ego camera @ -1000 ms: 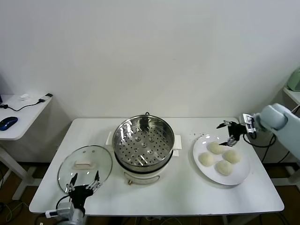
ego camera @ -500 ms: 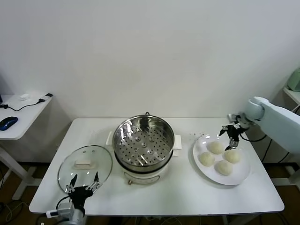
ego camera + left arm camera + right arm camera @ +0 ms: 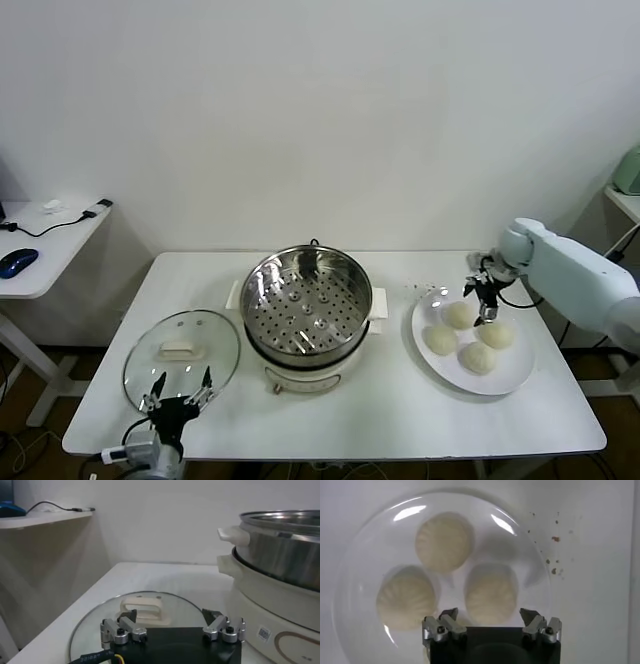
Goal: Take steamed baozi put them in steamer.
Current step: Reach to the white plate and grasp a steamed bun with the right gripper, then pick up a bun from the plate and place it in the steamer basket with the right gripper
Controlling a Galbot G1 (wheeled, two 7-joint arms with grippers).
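Four cream-white baozi lie on a white plate (image 3: pixel 512 378) on the right of the table: one at the back (image 3: pixel 458 314), one on the left (image 3: pixel 440 339), one on the right (image 3: pixel 495 334), one at the front (image 3: pixel 477 357). My right gripper (image 3: pixel 483 300) is open and empty, pointing down just above the back baozi. In the right wrist view, the right gripper (image 3: pixel 489 615) straddles one baozi (image 3: pixel 491 592) from above, with two more baozi (image 3: pixel 443 541) (image 3: pixel 407 602) beyond. The steel steamer (image 3: pixel 307 305) stands at the table's centre, its perforated tray bare. My left gripper (image 3: pixel 180 395) is open, parked at the front left.
A round glass lid (image 3: pixel 182 352) with a white handle lies flat left of the steamer, right before the left gripper (image 3: pixel 170 617); it also shows in the left wrist view (image 3: pixel 145 610), beside the steamer's base (image 3: pixel 270 610). Brown crumbs (image 3: pixel 552 555) dot the table by the plate (image 3: pixel 365 555).
My right gripper has swung in from the plate's far right edge, turned downward and come over the back baozi. The left arm, lid and baozi have not moved.
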